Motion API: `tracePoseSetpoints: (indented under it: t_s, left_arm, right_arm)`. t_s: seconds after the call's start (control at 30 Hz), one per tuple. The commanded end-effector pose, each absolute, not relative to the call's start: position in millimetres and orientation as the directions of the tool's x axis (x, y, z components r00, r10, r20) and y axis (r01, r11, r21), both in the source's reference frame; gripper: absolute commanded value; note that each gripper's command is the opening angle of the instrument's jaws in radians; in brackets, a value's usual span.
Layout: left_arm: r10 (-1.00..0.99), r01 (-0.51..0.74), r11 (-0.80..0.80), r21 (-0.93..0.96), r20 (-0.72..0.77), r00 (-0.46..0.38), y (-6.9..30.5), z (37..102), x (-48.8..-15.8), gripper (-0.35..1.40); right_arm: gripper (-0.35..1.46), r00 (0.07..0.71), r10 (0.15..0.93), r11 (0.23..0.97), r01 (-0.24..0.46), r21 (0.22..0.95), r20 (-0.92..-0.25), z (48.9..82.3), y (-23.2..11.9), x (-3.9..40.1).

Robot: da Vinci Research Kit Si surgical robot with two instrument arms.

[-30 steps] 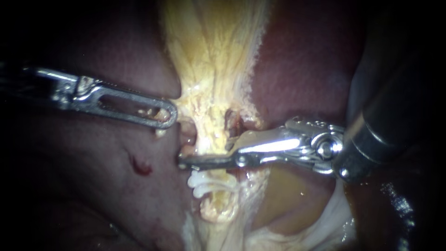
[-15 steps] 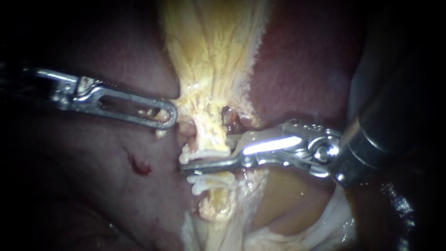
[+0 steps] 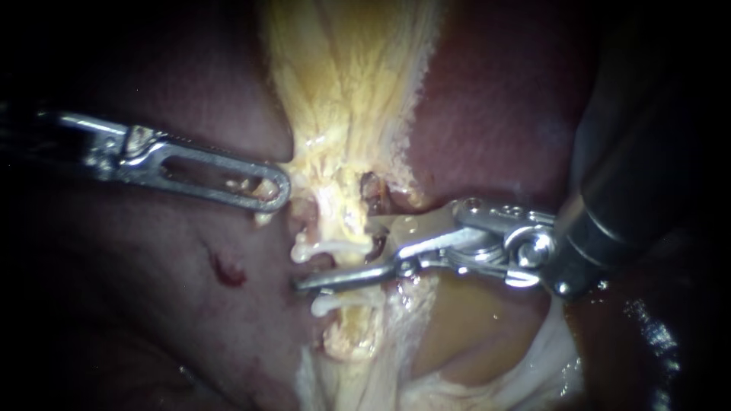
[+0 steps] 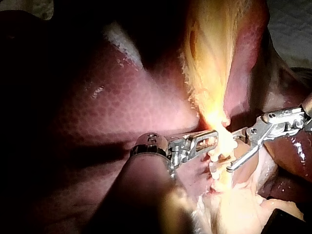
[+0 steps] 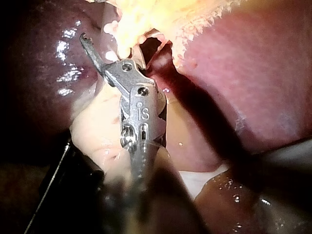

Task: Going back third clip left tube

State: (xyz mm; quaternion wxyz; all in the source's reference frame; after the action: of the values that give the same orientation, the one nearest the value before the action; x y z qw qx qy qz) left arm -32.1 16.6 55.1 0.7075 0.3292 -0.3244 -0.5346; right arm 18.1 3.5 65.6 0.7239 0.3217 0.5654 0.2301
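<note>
1. The right instrument (image 3: 339, 255) is seen at centre frame with jaws parted and nothing gripped. Its lower jaw lies between two white clips.
2. The upper clip (image 3: 324, 248) and lower clip (image 3: 339, 302) are set across the left tube (image 3: 335, 224), just left of centre.
3. At mid-left, the left instrument (image 3: 270, 189) is closed on the edge of the yellow tissue (image 3: 343, 114).
4. Withdrawal is judged to be the step in hand. A straight pull toward the right edge is called for, with the jaws held apart and the clips untouched.

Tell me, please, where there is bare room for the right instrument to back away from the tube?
Free: the liver between the yellow tissue and the right instrument, and the stretch of liver below the left instrument. Crowded: the tube, where one of the right instrument's open jaws lies between the upper clip and the lower clip.
</note>
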Motion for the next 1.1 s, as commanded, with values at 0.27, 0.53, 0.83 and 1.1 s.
tracePoseSetpoints:
  t_s: [0.27, 0.53, 0.83, 1.1]
  left_arm:
    - [-0.97, 0.542, 0.212, 0.813, 0.107, 0.218, 16.7, 55.0, -32.0, -0.35]
    - [-0.97, 0.542, 0.212, 0.813, 0.107, 0.219, 16.7, 55.0, -32.0, -0.35]
    - [-0.97, 0.542, 0.212, 0.813, 0.107, 0.219, 16.7, 55.0, -32.0, -0.35]
    - [-0.97, 0.543, 0.213, 0.812, 0.109, 0.217, 16.6, 55.5, -32.3, -0.35]
  right_arm:
    - [0.5, 0.22, 0.635, 0.757, 0.017, 0.653, -0.741, 67.4, 4.4, 13.6]
    - [0.5, 0.226, 0.546, 0.819, 0.057, 0.571, -0.806, 66.9, 4.1, 8.5]
    - [0.5, 0.226, 0.474, 0.86, 0.089, 0.503, -0.851, 64.5, 4.8, 4.8]
    - [0.5, 0.221, 0.456, 0.87, 0.097, 0.484, -0.862, 63.4, 5.1, 3.9]
